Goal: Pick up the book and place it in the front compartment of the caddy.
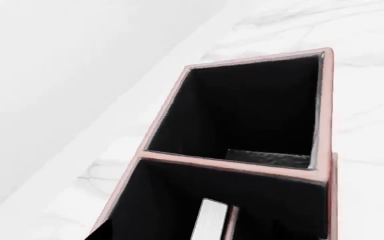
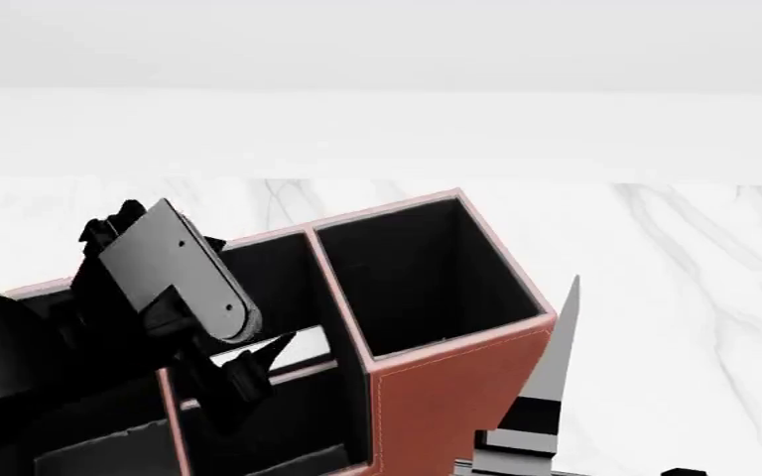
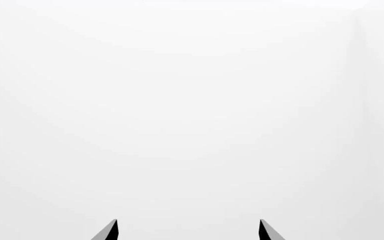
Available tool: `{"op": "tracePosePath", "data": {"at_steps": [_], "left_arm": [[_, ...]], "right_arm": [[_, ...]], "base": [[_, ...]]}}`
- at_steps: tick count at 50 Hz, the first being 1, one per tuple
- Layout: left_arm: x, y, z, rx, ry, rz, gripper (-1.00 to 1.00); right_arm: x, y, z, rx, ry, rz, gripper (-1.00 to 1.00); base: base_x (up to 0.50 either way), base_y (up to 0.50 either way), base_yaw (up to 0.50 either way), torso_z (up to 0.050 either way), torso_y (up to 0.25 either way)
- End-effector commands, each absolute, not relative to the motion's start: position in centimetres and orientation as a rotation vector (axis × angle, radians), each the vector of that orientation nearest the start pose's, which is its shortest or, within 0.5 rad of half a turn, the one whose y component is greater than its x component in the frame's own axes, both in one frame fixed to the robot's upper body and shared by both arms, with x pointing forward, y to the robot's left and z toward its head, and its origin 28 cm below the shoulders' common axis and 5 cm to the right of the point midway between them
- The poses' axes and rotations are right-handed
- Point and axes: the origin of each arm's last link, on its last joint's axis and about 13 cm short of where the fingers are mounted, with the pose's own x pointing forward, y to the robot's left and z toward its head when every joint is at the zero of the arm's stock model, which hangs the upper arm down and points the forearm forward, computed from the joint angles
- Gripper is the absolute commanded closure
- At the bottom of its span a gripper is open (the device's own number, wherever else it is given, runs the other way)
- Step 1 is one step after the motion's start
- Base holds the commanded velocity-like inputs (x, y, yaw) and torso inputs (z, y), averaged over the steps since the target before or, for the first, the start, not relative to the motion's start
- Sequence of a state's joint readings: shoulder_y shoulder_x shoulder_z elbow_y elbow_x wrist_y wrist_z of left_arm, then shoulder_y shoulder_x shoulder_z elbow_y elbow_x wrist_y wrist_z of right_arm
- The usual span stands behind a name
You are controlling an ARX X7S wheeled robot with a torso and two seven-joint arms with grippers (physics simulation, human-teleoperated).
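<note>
The caddy is a reddish-brown box with black-lined cells, and its deep square cell is at the right. In a cell beside that one, the book shows only as a white page-edge strip, standing against a reddish divider. I cannot tell whether this cell is the front compartment. My left gripper hangs over that cell with its dark fingers just above the strip; no finger flanks the strip in the left wrist view, so it looks open. My right gripper points up beside the caddy, open and empty.
The caddy stands on a white marble table with a plain white wall behind it. My left arm covers the caddy's left cells. The right wrist view shows only white background between the fingertips.
</note>
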State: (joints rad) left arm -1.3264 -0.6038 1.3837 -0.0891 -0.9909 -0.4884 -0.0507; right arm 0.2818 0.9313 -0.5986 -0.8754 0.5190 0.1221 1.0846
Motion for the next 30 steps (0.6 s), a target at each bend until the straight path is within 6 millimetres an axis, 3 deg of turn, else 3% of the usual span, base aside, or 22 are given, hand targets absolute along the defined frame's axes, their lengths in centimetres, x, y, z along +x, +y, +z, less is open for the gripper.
{"op": "tracePosePath", "data": {"at_steps": [1,11,18,30], "left_arm": [[29.1,21.2,19.0,0.361,0.123,-0.594,-1.0],[25.7,20.5,19.1,0.252,-0.114,-0.413,-1.0],[23.5,20.0,20.5,0.253,-0.358,-0.269,-1.0],[20.8,19.8,18.7,0.171,-0.47,-0.207,-1.0]], "right_arm": [[16.1,-10.9,18.1,-0.049,-0.499,-0.11,-1.0],[15.9,-10.9,18.3,-0.048,-0.506,-0.109,-1.0],[15.9,-10.8,18.3,-0.049,-0.507,-0.106,-1.0],[15.7,-10.9,18.5,-0.049,-0.512,-0.11,-1.0]], "base": [[0.0,0.0,0.0,0.0,0.0],[0.0,0.0,0.0,0.0,0.0],[0.0,0.0,0.0,0.0,0.0],[0.0,0.0,0.0,0.0,0.0]]}}
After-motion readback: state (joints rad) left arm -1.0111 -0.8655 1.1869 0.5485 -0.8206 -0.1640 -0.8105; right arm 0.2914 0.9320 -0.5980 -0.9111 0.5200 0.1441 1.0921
